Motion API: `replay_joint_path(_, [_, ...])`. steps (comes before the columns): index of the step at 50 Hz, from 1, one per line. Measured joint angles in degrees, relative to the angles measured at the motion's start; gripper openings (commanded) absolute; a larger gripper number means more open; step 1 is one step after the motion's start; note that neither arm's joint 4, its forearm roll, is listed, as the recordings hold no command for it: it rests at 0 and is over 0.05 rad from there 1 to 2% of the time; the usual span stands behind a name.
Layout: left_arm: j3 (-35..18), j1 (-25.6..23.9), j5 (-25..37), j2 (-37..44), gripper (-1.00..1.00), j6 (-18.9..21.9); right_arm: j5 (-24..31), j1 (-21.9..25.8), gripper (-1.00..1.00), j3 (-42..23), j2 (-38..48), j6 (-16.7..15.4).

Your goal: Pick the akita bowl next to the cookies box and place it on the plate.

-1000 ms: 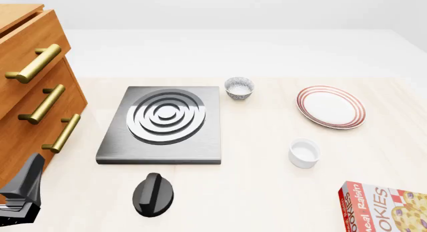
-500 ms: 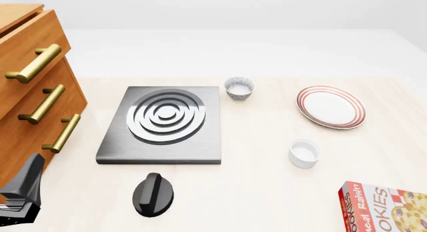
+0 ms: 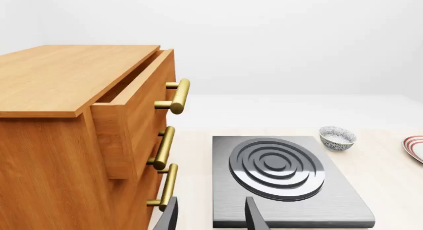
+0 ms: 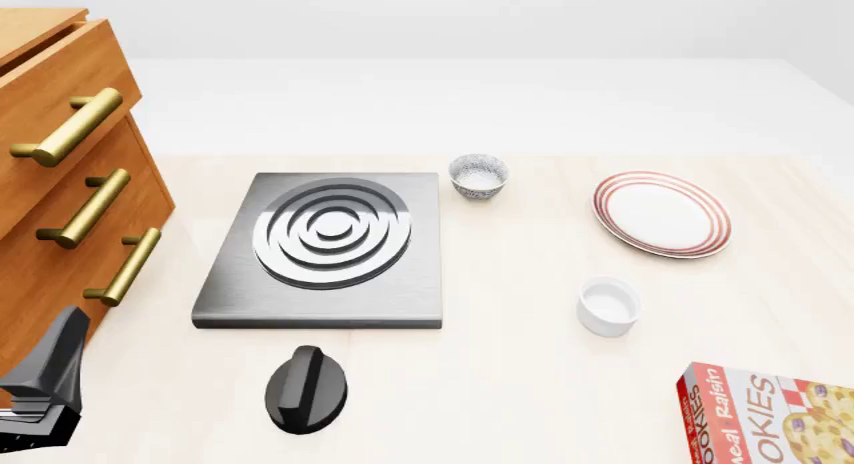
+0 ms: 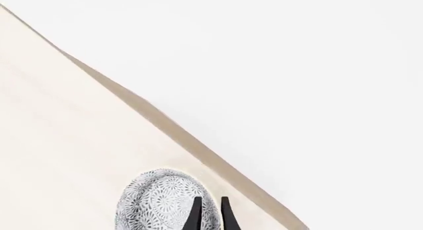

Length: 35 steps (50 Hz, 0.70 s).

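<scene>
Nothing has moved: left fingers [image 3: 170, 217] spread, right fingers [image 5: 193, 215] nearly together at akita bowl [image 5: 155, 200], speckled outside showing, grip unclear.

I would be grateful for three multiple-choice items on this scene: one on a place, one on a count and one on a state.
1. Where does the white cup stand in the front view?
A. Between the plate and the cookies box
B. On the plate
C. On top of the cabinet

2. How many gold handles does the cabinet show?
A. Two
B. Three
C. Five

3. How is the top drawer?
A. Shut flush
B. Taken out
C. Pulled out a little

Answers:
1. A, since the cup sits on bare table nearer than the plate and farther than the box.
2. B, since one handle shows on each of three drawer fronts.
3. C, since in the left wrist view its front juts past the drawers below.
</scene>
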Motion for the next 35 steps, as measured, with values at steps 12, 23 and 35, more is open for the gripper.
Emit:
replay_joint_path(12, [0.00,0.00,0.00,0.00,1.00,0.00,2.59,0.34,-1.00,1.83,-3.96,1.37])
replay_joint_path(23, [0.00,0.00,0.00,0.00,1.00,0.00,6.11,0.88,-1.00,2.41,-9.04,3.31])
replay_joint_path(35, [0.00,0.00,0.00,0.00,1.00,0.00,9.84,2.00,-1.00,1.30,-13.43,4.81])
